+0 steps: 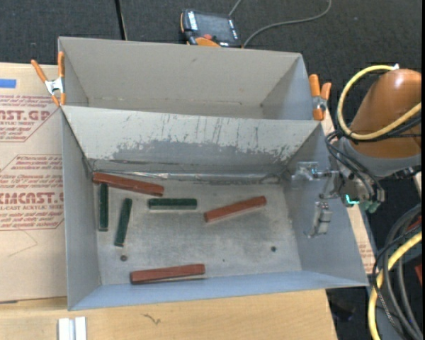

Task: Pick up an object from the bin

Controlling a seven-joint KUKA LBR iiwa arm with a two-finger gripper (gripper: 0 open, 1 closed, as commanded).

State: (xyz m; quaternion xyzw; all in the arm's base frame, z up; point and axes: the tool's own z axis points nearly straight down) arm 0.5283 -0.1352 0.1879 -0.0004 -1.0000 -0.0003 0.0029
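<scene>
**Camera placement.** 1 camera, mounted above the grey sheet-metal bin (191, 83) and offset toward the side at the bottom of the frame, looks steeply down. The bin's far wall occupies the upper centre, its floor the lower centre; all 4 walls fit in frame. The range is moderate: dark floor covering (382, 20) shows along the top, the orange-capped robot arm (389, 108) at the right edge.

At the frame's left, the cardboard sheet (23, 261) carries red print: "CAST.GP", cut off, and "CELL-CAST ACRYLIC SHEET"; smaller lines are unreadable.
</scene>
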